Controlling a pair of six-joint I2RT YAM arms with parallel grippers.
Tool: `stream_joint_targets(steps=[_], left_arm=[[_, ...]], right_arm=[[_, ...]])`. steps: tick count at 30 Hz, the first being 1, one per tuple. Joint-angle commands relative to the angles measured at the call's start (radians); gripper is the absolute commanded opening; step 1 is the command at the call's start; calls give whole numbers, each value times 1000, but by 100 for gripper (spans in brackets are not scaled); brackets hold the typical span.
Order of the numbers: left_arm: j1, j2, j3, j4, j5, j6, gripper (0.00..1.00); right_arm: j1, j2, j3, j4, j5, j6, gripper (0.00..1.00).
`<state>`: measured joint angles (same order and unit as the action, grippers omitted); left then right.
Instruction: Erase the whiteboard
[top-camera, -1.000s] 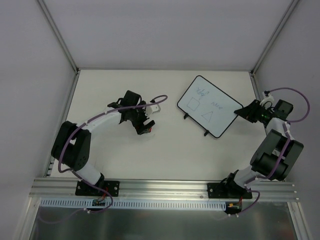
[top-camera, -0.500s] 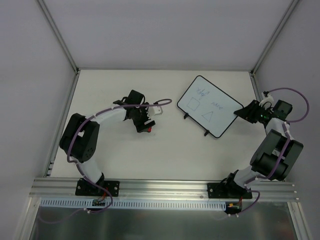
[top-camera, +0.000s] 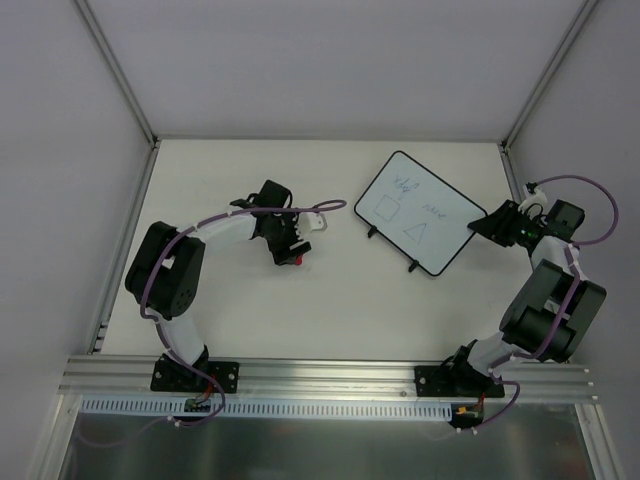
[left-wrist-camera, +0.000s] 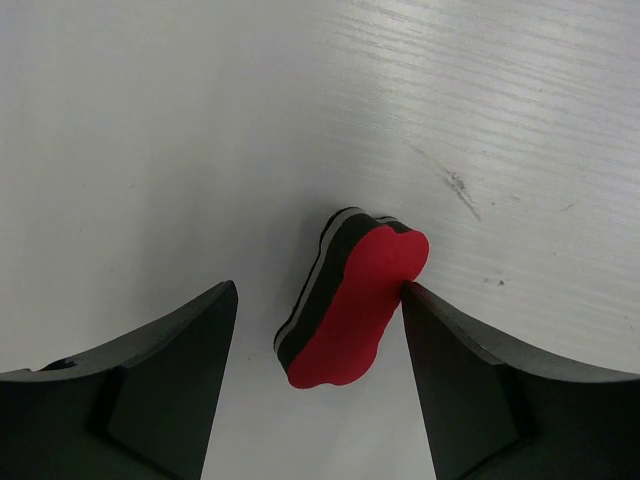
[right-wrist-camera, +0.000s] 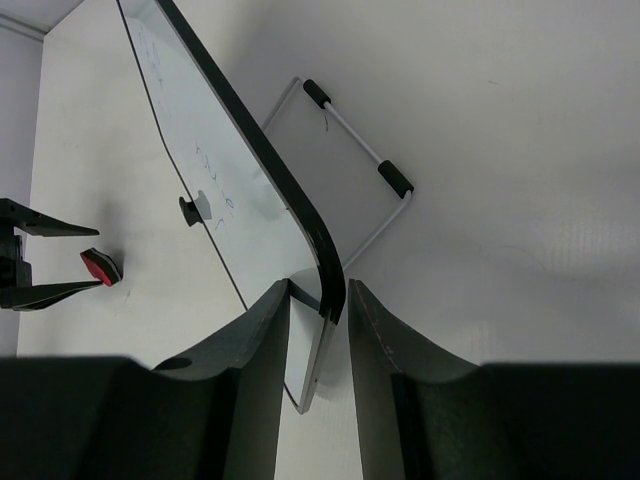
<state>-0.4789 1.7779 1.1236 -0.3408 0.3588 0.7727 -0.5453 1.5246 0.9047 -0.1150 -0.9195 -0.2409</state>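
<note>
On the left of the white table (top-camera: 340, 310) lies a small red-and-black foam eraser (left-wrist-camera: 355, 300). It looks soft and light, so a pinch across its narrow sides should hold it, though it will likely squash a little. To its right, towards the far right of the table, stands the whiteboard (top-camera: 420, 212), a flat white board with rounded corners and a thin black rim. It is propped at a tilt on a wire stand (right-wrist-camera: 352, 135) and carries faint marker shapes. It looks stiff, light and smooth-faced, and apt to slide or tip under wiping pressure. The rim at a corner seems the safest hold, clear of the drawings.

The left gripper (left-wrist-camera: 318, 292) is spread wide, straddling the eraser. One fingertip appears to touch the red face and the other stands apart, so nothing is gripped yet. The right gripper (right-wrist-camera: 318, 295) has its jaws nearly together, pinching the whiteboard's rim at its far right corner, apparently to steady it.
</note>
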Motion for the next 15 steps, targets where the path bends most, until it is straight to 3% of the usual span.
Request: stream_joint_targets(steps=[1,15], left_arm=[[-13,-1,21,-30,49,23,68],[-21,-26,71,-37,-15,4,72]], right_arm=[[-2,-21,-9,-23,59,-37,33],[-2,-11,3,-25,59,-35,33]])
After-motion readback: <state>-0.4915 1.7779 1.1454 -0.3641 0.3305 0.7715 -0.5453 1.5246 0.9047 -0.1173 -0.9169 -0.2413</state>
